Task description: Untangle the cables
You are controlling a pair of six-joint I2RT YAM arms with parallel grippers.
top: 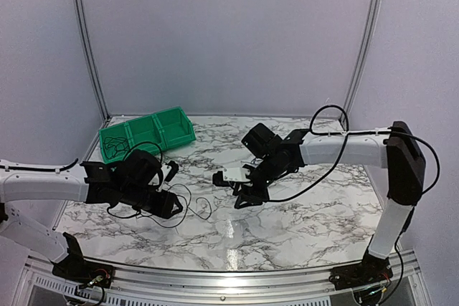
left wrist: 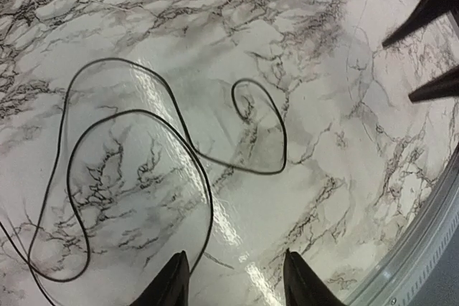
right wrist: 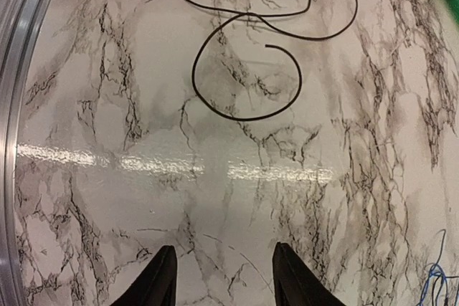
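Where the glossy counter point(top: 287, 234) spread out, white with grey and black marble veins, a thin black cable point(right wrist: 240, 119) lay flat on its near-left part. It was a single smooth, round strand. It wandered in wide, loose loops and ended in an open curl on the right, its cut tip turned inward. Strip lights glared in pale bars on the polished surface around it.

The left pincer point(left wrist: 235, 256) hung low over the counter just beside the loops. Its two dark, tapered fingers stood apart with only bare marble between them. The right pincer point(right wrist: 224, 249) sat further right, facing the curl, with its matt black fingers likewise spread and empty. The cable lay between the two and touched neither in the wrist views.

At the far left stood a green plastic bin point(top: 176, 137), boxy and split into compartments. Some dark, tangled wires point(top: 113, 150) showed in its left one, too small to make out further.
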